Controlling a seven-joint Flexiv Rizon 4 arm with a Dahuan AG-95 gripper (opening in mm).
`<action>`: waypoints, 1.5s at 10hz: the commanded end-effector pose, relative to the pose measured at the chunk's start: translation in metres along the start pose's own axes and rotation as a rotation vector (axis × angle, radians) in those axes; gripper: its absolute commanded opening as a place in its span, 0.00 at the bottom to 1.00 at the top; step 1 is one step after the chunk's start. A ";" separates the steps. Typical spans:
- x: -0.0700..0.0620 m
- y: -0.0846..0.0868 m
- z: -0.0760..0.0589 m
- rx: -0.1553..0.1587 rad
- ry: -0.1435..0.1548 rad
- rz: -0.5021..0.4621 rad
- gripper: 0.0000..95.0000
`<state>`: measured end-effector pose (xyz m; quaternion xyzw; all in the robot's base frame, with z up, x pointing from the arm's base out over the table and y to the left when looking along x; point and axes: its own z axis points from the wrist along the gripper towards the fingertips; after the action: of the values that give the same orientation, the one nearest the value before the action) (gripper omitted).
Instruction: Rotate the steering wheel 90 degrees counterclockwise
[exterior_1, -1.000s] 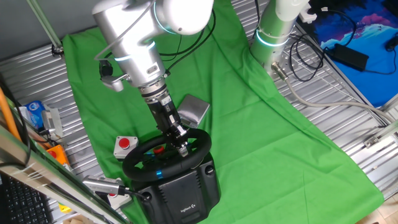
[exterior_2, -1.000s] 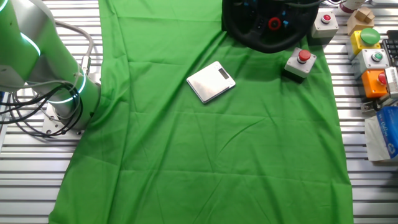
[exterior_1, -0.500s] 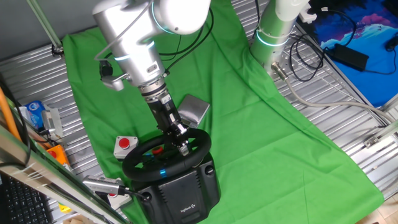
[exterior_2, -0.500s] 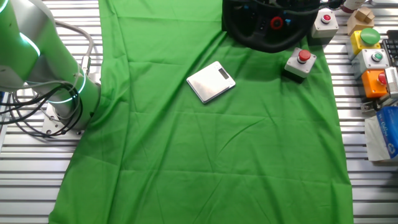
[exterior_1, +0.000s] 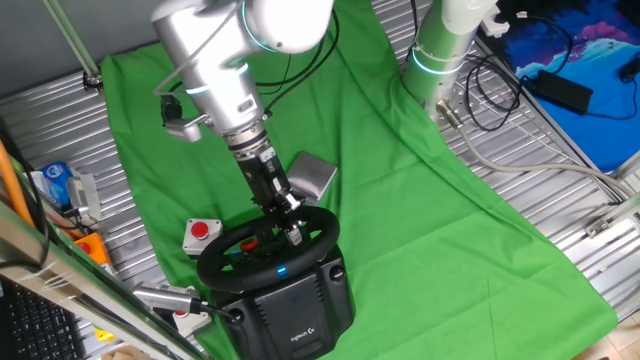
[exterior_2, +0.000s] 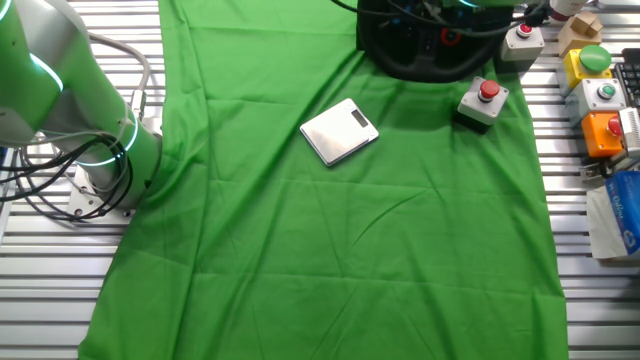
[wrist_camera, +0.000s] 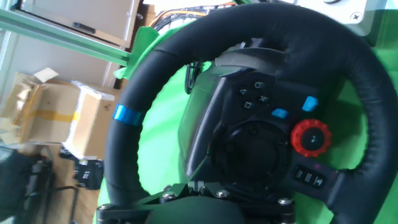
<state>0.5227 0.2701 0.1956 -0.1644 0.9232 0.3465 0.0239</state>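
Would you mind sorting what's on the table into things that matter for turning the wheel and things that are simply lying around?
Part of the job:
- steering wheel on its black base
- tool, down at the wheel's rim

Just lying about:
- grey metal box
- red push-button on a white box
- second red push-button
- green cloth
- coloured button boxes at the table edge
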 end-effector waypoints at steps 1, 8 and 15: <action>0.001 -0.002 -0.001 -0.001 0.001 -0.007 0.00; -0.005 0.011 -0.011 -0.003 0.003 0.052 0.00; -0.011 0.015 0.003 -0.007 -0.008 0.068 0.00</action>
<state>0.5290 0.2867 0.2034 -0.1313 0.9275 0.3496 0.0168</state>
